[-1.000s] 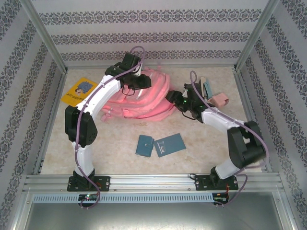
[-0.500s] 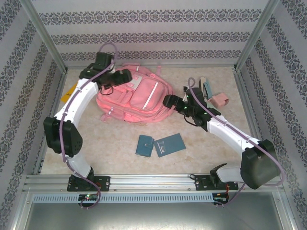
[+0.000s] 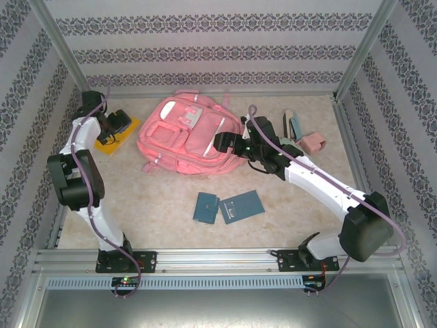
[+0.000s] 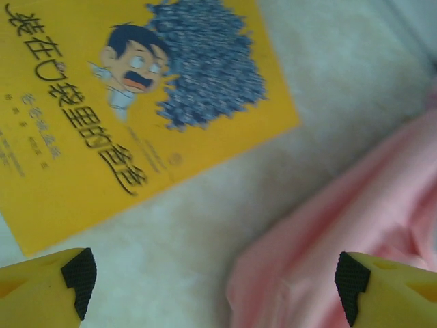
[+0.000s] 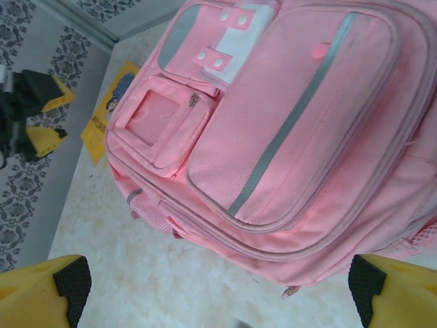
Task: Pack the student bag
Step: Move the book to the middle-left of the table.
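The student bag (image 3: 184, 133), a large pink backpack with a white trim stripe, lies front-up at the back middle of the table. My right gripper (image 3: 220, 141) hovers at its right edge, open, with nothing between its fingers. The right wrist view looks down on the bag (image 5: 287, 137) and its front pockets, with the open gripper (image 5: 218, 294) above the zip edge. My left gripper (image 3: 116, 126) hangs open over a yellow book (image 3: 108, 145) at the back left. In the left wrist view the book (image 4: 102, 116) lies beside pink fabric of the bag (image 4: 341, 219), the gripper (image 4: 215, 294) empty.
Two blue notebooks (image 3: 206, 207) (image 3: 242, 206) lie side by side in the middle front. A small pink box (image 3: 313, 142) and a teal item (image 3: 295, 125) sit at the back right. Patterned walls and metal posts close in three sides.
The left arm swung left off the bag and now hovers over the yellow book. The right gripper moved left up to the bag's edge. The bag now lies uncovered.
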Action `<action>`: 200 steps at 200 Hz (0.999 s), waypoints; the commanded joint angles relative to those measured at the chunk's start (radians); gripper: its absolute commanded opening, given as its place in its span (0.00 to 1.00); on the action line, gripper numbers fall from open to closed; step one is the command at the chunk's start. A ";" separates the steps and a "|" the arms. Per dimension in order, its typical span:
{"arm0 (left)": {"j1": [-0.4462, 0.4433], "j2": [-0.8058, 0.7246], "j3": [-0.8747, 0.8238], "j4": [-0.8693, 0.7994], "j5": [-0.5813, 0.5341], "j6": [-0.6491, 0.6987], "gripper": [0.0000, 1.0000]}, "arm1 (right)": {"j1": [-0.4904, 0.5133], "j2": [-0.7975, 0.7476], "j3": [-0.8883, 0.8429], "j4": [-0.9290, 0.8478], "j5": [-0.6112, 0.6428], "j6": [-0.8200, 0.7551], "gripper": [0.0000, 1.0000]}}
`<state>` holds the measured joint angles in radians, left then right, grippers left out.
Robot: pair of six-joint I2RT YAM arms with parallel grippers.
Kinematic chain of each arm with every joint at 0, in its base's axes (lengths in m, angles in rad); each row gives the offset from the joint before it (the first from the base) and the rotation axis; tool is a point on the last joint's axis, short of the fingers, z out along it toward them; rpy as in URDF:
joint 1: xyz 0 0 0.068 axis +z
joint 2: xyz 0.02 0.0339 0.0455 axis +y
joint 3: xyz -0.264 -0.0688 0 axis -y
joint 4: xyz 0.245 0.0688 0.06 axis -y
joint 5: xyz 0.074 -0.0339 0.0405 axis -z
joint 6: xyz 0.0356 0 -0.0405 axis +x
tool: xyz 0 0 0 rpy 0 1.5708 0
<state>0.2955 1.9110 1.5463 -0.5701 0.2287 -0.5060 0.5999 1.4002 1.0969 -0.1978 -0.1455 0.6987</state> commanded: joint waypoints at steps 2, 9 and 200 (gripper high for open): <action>0.051 0.110 0.091 0.005 0.061 -0.012 0.90 | 0.019 0.010 0.049 -0.058 0.032 -0.028 0.98; 0.064 0.145 0.118 0.002 0.071 -0.022 0.90 | 0.023 0.011 0.056 -0.068 0.035 -0.029 0.98; 0.052 -0.205 -0.598 0.051 0.056 -0.300 0.85 | 0.052 0.201 0.147 -0.003 -0.105 -0.027 0.98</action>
<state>0.3817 1.7878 1.1194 -0.4252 0.3092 -0.6991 0.6380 1.5673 1.2049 -0.2504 -0.1967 0.6739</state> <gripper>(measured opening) 0.851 0.981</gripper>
